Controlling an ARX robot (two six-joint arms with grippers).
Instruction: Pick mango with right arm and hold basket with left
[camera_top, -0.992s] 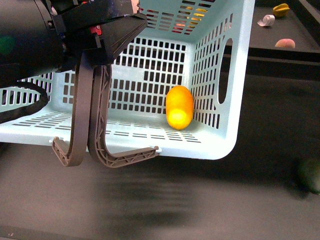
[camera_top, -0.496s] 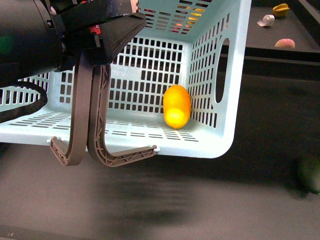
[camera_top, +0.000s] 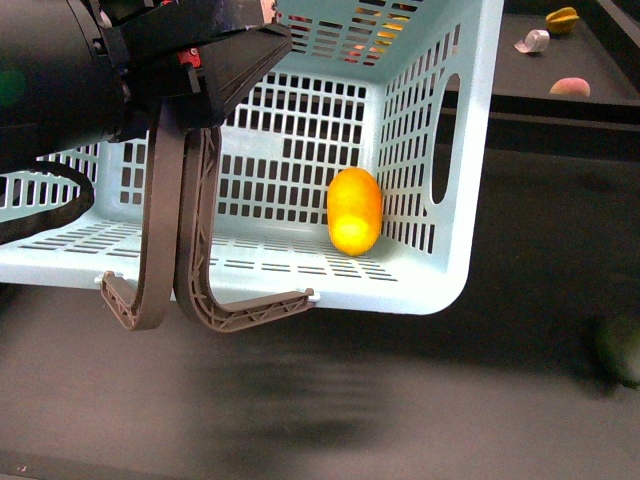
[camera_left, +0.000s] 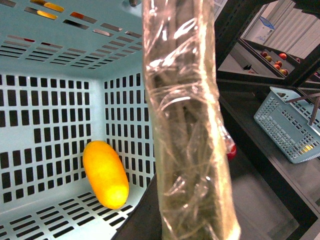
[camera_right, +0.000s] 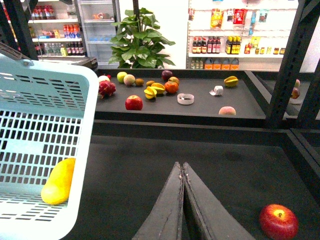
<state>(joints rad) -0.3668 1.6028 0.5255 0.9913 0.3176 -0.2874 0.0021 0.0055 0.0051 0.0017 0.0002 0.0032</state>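
Left gripper (camera_top: 208, 294) clamped on basket (camera_top: 445, 285); mango (camera_top: 355, 212) inside

A dark counter (camera_top: 400, 420) stretches ahead, with its raised back tier (camera_top: 590, 55) at one o'clock. Beyond it stand a leafy potted plant (camera_right: 140, 37) and bottle-stocked shelves (camera_right: 230, 45) against a white wall (camera_right: 177, 15). Black steel posts (camera_right: 291, 65) frame the brightly lit shop.
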